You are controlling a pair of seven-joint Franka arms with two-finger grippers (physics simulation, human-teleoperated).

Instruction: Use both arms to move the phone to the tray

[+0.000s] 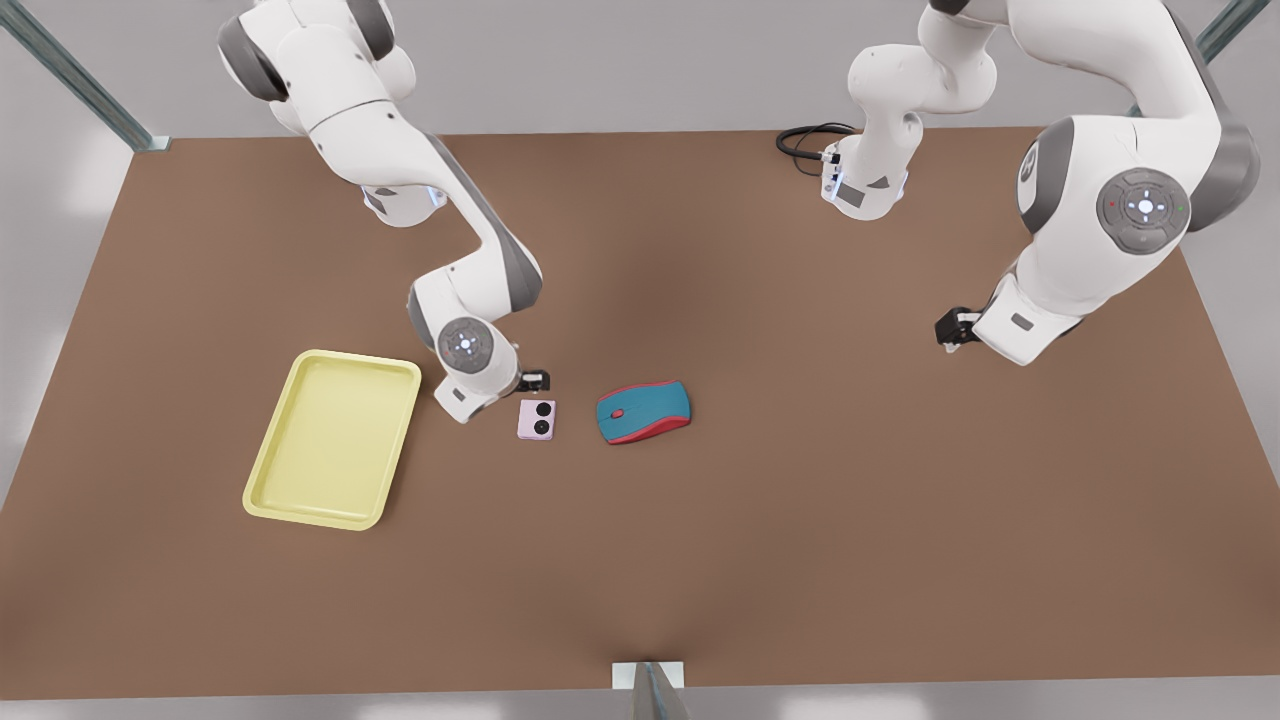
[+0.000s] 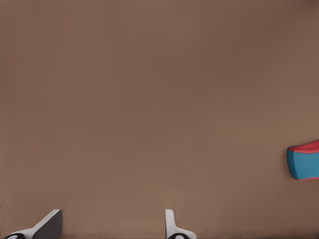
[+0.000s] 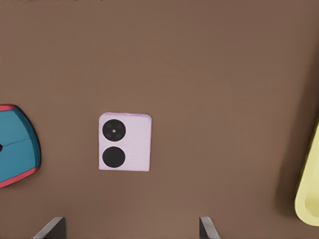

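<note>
Front view: right pincer (image 1: 537,381) open above phone (image 1: 537,419); left pincer (image 1: 952,328) open.

on the table (image 1: 800,520) the tray (image 1: 333,438) lies toward the front view's left. the phone (image 1: 537,419) lies flat between the tray and the mouse (image 1: 643,411), nearer the mouse, touching neither. the right gripper (image 1: 535,381) hangs just behind the phone, its fingers (image 3: 207,228) spread apart above the bare table beside it. the left gripper (image 1: 955,327) hovers well apart toward the front view's right, over bare table, fingers (image 2: 172,225) spread, with the mouse off to one side. a coiled cable (image 1: 812,140) lies at the table's far edge.
</note>
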